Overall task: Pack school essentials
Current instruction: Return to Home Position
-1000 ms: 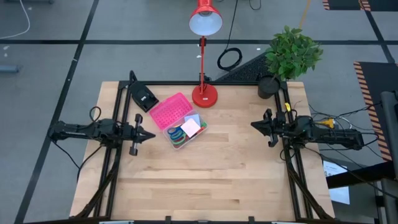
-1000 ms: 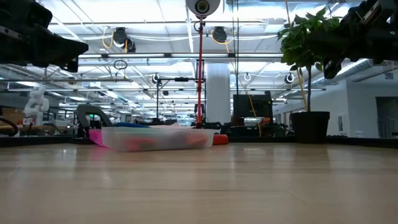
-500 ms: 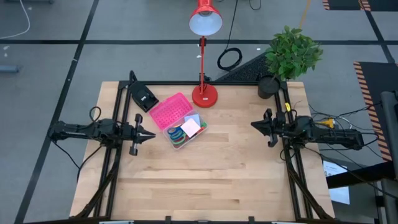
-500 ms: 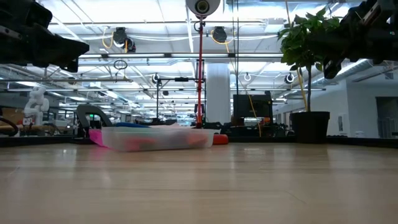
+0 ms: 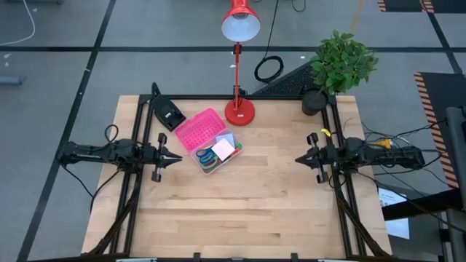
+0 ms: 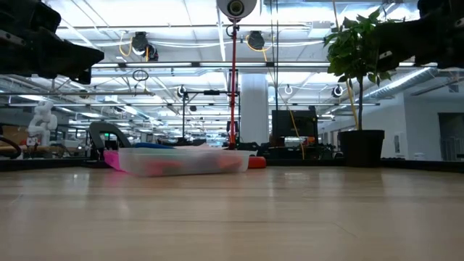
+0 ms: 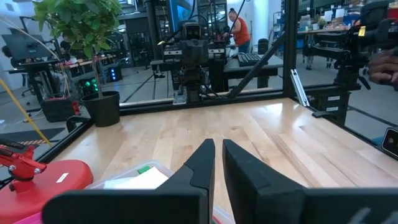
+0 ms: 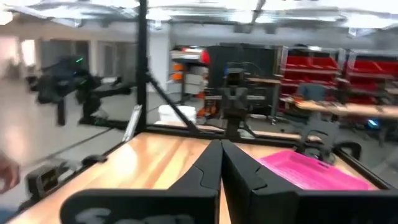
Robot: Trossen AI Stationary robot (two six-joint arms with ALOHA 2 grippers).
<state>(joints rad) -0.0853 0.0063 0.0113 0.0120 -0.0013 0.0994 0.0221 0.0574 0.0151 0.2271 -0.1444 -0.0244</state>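
Pale planked wooden worktop (image 5: 240, 196) with black frame, in a bright open workshop. One red desk lamp (image 5: 238, 69) and one potted plant (image 5: 341, 64) at the far edge. One clear plastic box (image 5: 211, 149), pink lid open, holding scissors (image 5: 207, 157) and sticky pads (image 5: 223, 147). Left claw (image 5: 177, 157) beside box, closed; right claw (image 5: 298, 159) well apart, closed.

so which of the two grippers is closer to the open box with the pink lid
The left gripper. It hangs just beside the clear box with its open pink lid, while the right gripper sits across a wide stretch of bare table.
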